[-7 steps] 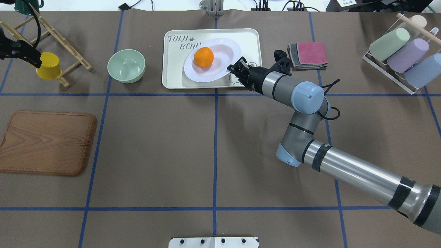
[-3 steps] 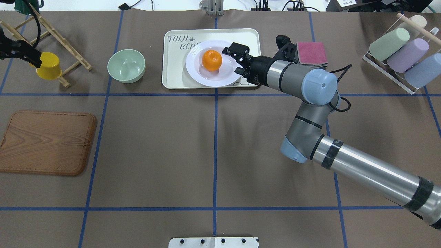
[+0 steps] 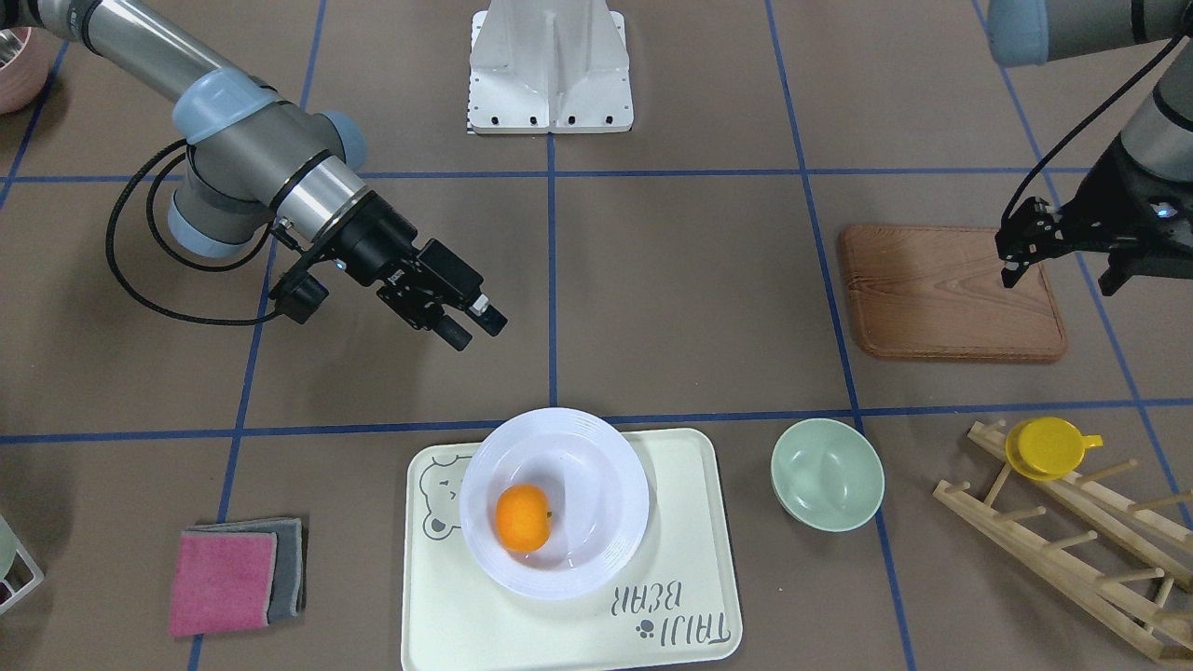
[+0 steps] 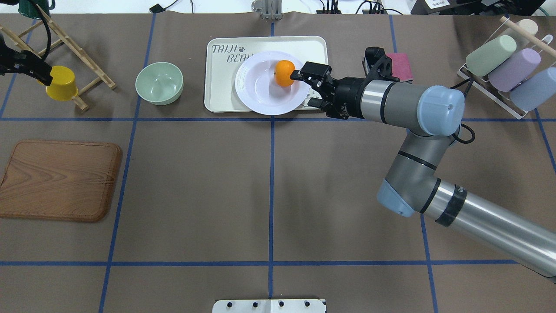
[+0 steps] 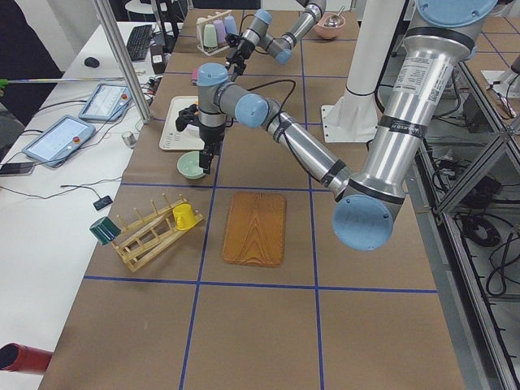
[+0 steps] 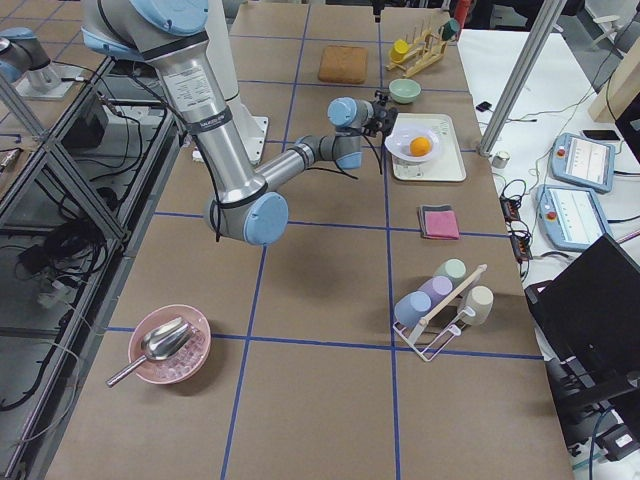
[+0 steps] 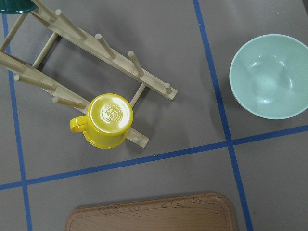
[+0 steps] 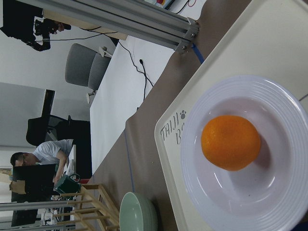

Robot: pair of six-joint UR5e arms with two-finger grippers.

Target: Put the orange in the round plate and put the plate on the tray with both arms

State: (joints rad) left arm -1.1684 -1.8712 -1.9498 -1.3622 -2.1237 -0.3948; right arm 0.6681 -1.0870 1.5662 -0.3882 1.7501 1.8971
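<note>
The orange lies inside the round plate, toward the side nearest my right arm. The white plate rests flat on the cream tray, over its near edge. My right gripper is open and holds nothing; in the front-facing view it hovers clear of the plate, on the robot's side of it. My left gripper hangs open and empty far off, above the wooden rack with the yellow cup.
A mint-green bowl sits left of the tray. A yellow cup hangs on a wooden rack. The brown board, folded cloths and a cup rack stand around the edges.
My right gripper let go of the plate's rim, opened and drew back to the right. The tilted plate settled flat on the tray and the orange rolled toward the gripper's side.
</note>
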